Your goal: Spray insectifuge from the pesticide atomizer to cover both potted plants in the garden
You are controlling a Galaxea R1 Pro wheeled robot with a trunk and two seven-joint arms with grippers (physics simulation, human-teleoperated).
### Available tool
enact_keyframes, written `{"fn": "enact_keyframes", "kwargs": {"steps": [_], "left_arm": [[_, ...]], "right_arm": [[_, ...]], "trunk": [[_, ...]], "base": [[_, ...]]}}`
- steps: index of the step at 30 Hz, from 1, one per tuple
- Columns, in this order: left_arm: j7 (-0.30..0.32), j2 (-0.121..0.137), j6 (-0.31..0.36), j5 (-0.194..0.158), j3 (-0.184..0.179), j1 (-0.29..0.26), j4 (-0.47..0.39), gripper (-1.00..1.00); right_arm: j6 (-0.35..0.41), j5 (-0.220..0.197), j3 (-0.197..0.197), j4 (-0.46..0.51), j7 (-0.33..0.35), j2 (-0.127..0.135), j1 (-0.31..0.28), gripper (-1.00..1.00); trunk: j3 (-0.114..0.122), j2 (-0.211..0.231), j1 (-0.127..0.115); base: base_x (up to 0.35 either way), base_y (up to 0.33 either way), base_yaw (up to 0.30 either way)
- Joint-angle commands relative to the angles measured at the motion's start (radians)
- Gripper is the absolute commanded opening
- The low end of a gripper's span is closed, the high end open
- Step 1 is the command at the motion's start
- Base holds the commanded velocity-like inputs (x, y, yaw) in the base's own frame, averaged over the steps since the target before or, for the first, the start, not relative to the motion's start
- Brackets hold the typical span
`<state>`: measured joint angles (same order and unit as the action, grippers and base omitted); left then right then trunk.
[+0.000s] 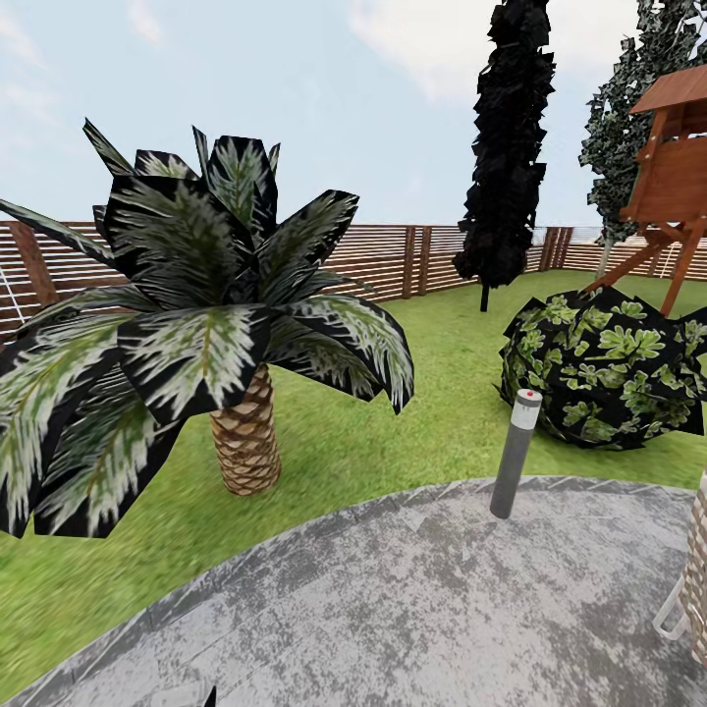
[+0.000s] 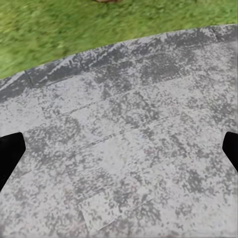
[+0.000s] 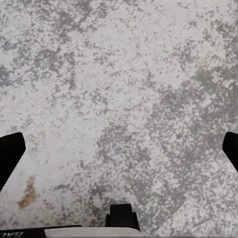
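The atomizer and the potted plants are not in sight. The head view shows a palm (image 1: 245, 432), a bush (image 1: 604, 368), a bollard lamp (image 1: 517, 452) and the fence (image 1: 393, 257) around the patio (image 1: 412, 599). The left claw (image 2: 119, 153) and right claw (image 3: 119, 153) hang over the paving, both spread and empty. Judged from the task: a light, rigid, smooth bottle; grip mid-body, leaving the spray top free.
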<state>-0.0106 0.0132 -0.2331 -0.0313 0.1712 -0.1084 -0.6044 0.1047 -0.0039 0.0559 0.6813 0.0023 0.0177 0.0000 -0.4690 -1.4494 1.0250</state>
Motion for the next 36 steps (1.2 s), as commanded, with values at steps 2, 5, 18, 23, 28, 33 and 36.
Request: {"fn": "enact_keyframes", "kwargs": {"steps": [2, 5, 18, 23, 28, 33, 36], "left_arm": [[-0.001, 0.000, -0.003, -0.002, -0.001, -0.001, 0.004, 1.00], [0.000, -0.001, -0.003, 0.000, -0.001, -0.001, 0.008, 1.00], [0.000, -0.001, -0.005, 0.001, -0.001, -0.001, 0.015, 1.00], [0.000, -0.001, -0.005, 0.001, -0.001, 0.000, 0.015, 1.00], [0.000, -0.001, -0.005, 0.001, -0.001, 0.000, 0.015, 1.00], [0.000, -0.001, -0.005, 0.001, -0.001, 0.000, 0.015, 1.00], [0.000, -0.001, -0.005, 0.001, -0.001, 0.001, 0.015, 1.00]], "right_arm": [[0.005, -0.001, 0.001, 0.002, 0.000, 0.001, 0.000, 1.00], [0.003, -0.001, 0.002, 0.000, 0.000, 0.003, 0.000, 1.00], [0.001, -0.001, 0.002, -0.002, -0.001, -0.002, 0.000, 1.00], [0.001, 0.000, 0.002, -0.002, -0.001, -0.002, 0.000, 1.00], [0.001, 0.000, 0.003, -0.002, -0.001, -0.001, 0.000, 1.00], [0.001, -0.001, 0.003, -0.003, -0.001, 0.001, 0.000, 1.00], [0.000, -0.001, 0.003, -0.002, -0.001, 0.002, 0.000, 1.00]], "trunk": [[-0.001, -0.001, 0.000], [-0.001, -0.001, 0.000], [0.004, -0.001, 0.000], [0.004, -0.001, 0.000], [0.004, -0.001, 0.000], [0.004, -0.001, 0.000], [0.005, -0.001, 0.000]], "base": [[-0.039, 0.038, 0.000], [-0.086, 0.136, 0.000], [-0.139, 0.255, -0.141], [-0.146, 0.269, -0.068], [-0.146, 0.270, -0.140], [-0.146, 0.270, -0.017], [-0.146, 0.270, -0.050]]}}
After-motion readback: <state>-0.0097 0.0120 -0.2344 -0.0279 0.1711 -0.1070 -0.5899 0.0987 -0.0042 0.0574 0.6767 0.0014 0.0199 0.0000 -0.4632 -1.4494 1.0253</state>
